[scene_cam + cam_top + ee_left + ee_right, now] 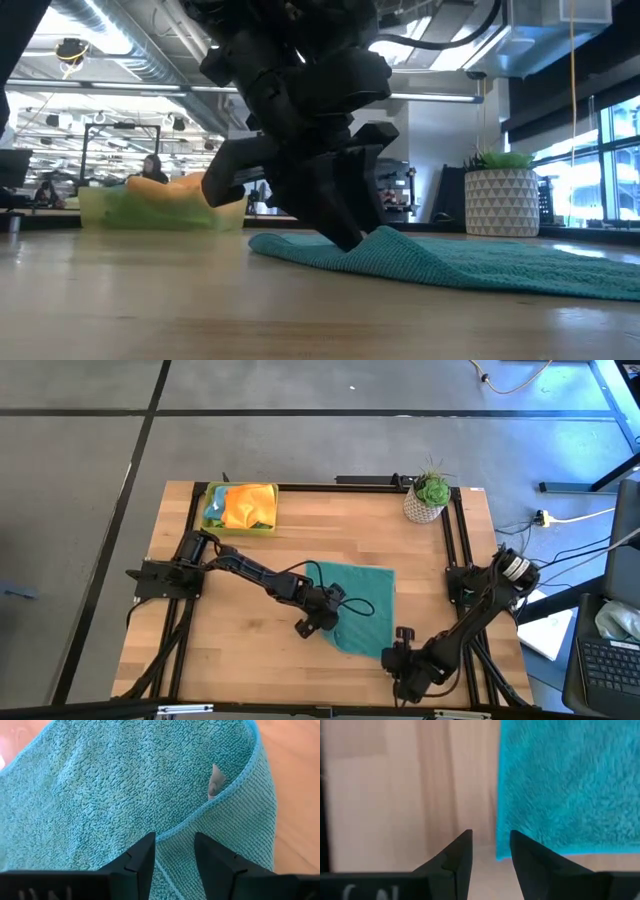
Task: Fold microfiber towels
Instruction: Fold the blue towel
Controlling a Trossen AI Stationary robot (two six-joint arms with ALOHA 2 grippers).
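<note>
A teal microfiber towel lies spread on the wooden table, a little rumpled. My left gripper is at the towel's left near edge, open. Its fingers slant down on either side of a turned-over hem, and a small tag shows at the fold. In the low view the cloth humps up beside that gripper. My right gripper is open, down at the bare wood, just beside the towel's near right corner. My left gripper's open fingertips come slanting down from the table's left side onto the towel's left near edge, one on each side of the folded-over hem. The gap between them stays wide, so the cloth is not pinched. It bulges up next to them.
A yellow-green tray at the back left holds orange and other coloured towels. A potted plant stands at the back right corner. Dark frame rails run along the table's sides. Bare wood lies left of and in front of the towel.
</note>
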